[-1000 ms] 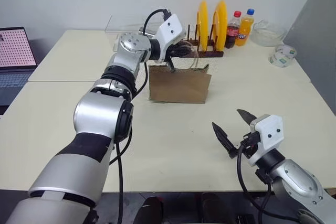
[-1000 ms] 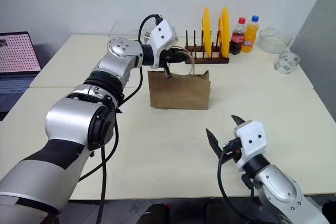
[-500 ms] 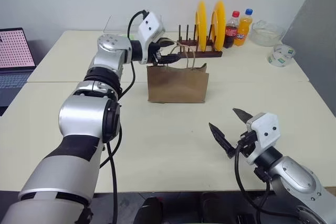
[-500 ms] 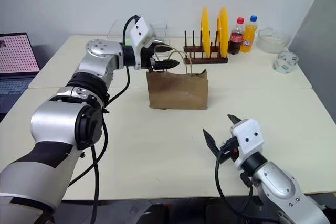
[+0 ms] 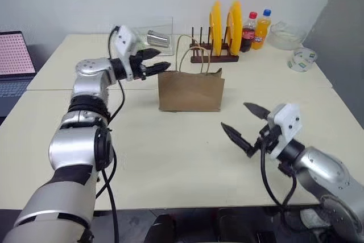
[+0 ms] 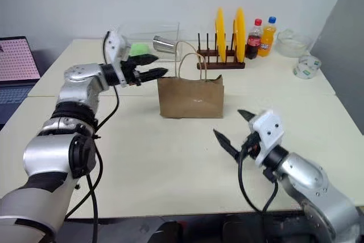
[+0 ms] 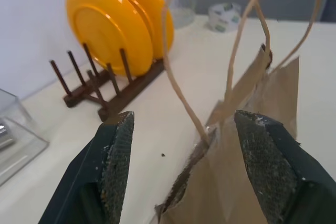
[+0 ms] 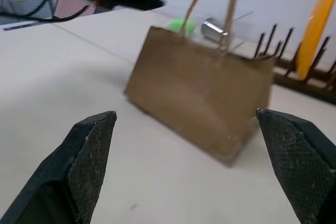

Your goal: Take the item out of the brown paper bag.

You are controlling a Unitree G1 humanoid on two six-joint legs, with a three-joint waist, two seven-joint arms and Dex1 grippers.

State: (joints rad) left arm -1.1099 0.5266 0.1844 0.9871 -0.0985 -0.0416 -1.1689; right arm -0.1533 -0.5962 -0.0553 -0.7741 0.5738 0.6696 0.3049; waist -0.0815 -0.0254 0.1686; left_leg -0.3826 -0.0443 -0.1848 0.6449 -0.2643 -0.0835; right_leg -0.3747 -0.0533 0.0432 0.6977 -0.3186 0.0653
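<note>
Fingers of both grippers apart, empty; paper bag (image 5: pixel 190 90) light, floppy: pin its rim, you reach inside.

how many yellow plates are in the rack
2. Both stand upright on edge, side by side in the dark wooden rack behind the brown paper bag: one yellow plate nearer the bag's handles, the other next to the cola bottle.

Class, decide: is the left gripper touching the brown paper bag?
Apart. In the right wrist view the left gripper hangs open above the brown paper bag, bare table visible between them.
</note>
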